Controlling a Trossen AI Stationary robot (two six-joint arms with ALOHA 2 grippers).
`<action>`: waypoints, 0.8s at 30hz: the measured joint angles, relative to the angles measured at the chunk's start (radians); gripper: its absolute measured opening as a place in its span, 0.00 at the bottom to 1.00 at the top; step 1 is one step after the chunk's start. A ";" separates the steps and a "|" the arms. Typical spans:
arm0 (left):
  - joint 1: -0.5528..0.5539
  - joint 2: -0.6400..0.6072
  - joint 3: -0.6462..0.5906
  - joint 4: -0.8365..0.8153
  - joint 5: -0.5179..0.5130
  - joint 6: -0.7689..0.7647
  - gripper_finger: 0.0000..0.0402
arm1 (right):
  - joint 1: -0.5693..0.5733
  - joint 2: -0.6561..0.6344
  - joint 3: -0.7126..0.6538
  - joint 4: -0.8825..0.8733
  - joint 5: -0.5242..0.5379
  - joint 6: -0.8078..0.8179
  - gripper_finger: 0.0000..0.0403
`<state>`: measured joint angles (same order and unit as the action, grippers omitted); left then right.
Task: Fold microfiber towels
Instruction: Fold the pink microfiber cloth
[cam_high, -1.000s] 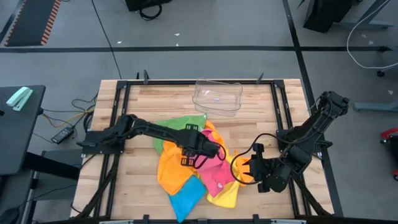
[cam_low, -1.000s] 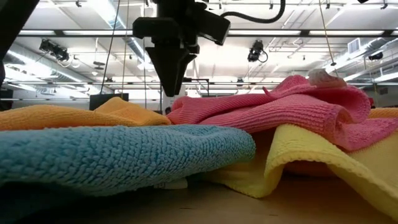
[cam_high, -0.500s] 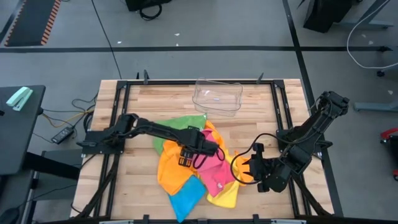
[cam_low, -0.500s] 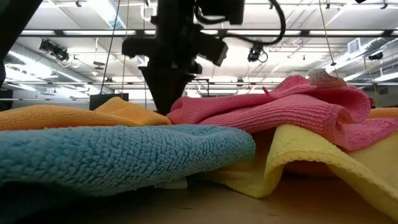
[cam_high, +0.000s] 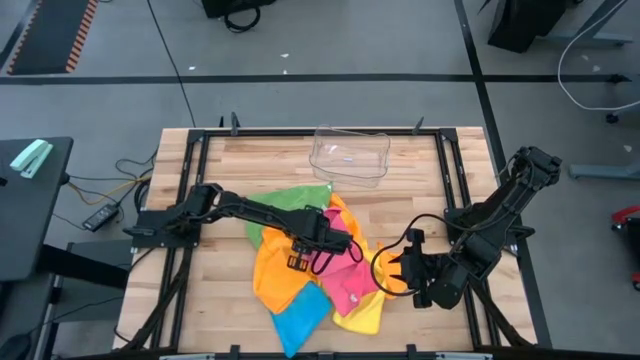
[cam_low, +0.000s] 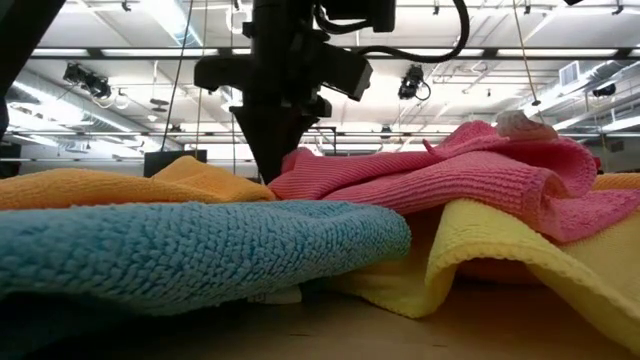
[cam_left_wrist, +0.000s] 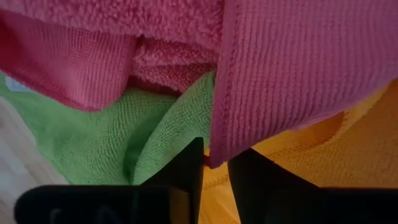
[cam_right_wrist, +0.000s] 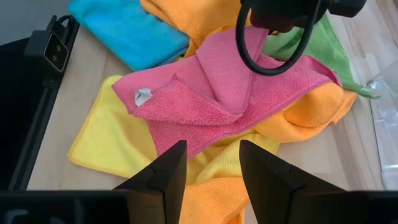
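Five soft, light towels (cam_high: 310, 265) lie heaped mid-table, limp and prone to drag neighbours; a corner or hem grips best. Left gripper (cam_left_wrist: 214, 163) has its jaws closing around the pink towel's (cam_right_wrist: 211, 99) edge; right gripper (cam_right_wrist: 211, 167) waits nearby, jaws apart

Left gripper (cam_left_wrist: 214, 163) lowered onto pile, fingers narrowed around pink towel (cam_left_wrist: 292, 68) edge.
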<state>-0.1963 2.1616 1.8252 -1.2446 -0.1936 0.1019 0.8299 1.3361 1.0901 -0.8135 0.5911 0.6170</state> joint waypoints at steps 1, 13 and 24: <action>-0.002 0.000 0.000 0.000 0.000 0.009 0.18 | 0.000 0.000 0.000 0.000 0.000 0.000 0.39; -0.041 -0.002 0.079 -0.062 -0.137 0.094 0.02 | 0.000 0.000 0.000 0.000 0.004 0.000 0.39; -0.098 -0.002 0.180 -0.084 -0.510 0.205 0.01 | 0.000 0.000 0.000 0.000 0.004 0.000 0.39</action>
<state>-0.2946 2.1597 2.0056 -1.3282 -0.7036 0.3064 0.8298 1.3365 1.0897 -0.8135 0.5953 0.6170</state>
